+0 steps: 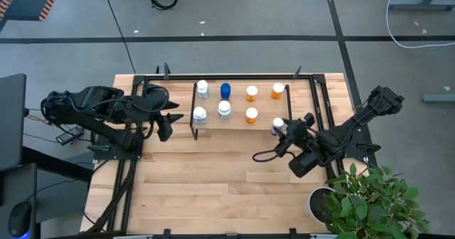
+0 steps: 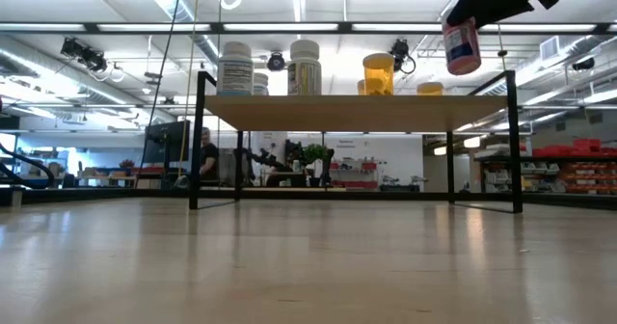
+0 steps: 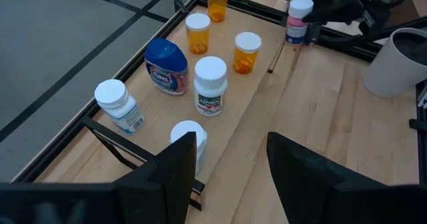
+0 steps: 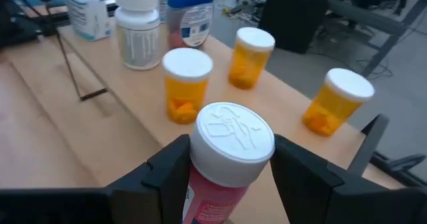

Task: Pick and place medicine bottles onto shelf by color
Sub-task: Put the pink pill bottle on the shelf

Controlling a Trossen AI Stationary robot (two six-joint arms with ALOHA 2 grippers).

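The shelf [image 1: 238, 129] is a low wood board on black legs at the table's far middle. Seven bottles stand on it on their bases: three white [image 1: 200, 115], one blue [image 1: 225, 90] and three orange [image 1: 251, 115]. The pinkish bottle [image 1: 279, 127] with a white cap is in my right gripper [image 1: 282, 130], over the shelf's near right corner. In the low view that pinkish bottle [image 2: 462, 46] hangs above the board. My left gripper [image 1: 167, 121] is open and waits off the shelf's left end. My right gripper [image 4: 230, 167] pinches the pinkish bottle's body just under its white cap [image 4: 233, 141], one finger [image 4: 167, 174] on each side. The fingers slant down from the table's near right. The bottle is lifted clear of the board, a little tilted, its base [image 2: 466, 68] hanging free.
A potted plant [image 1: 373, 196] in a white pot [image 1: 318, 200] stands at the table's near right corner. Black frame rails [image 1: 128, 175] run along the table's left and right sides. Bare tabletop [image 1: 213, 182] lies near of the shelf. The board's near right part [image 4: 87, 57] is bare.
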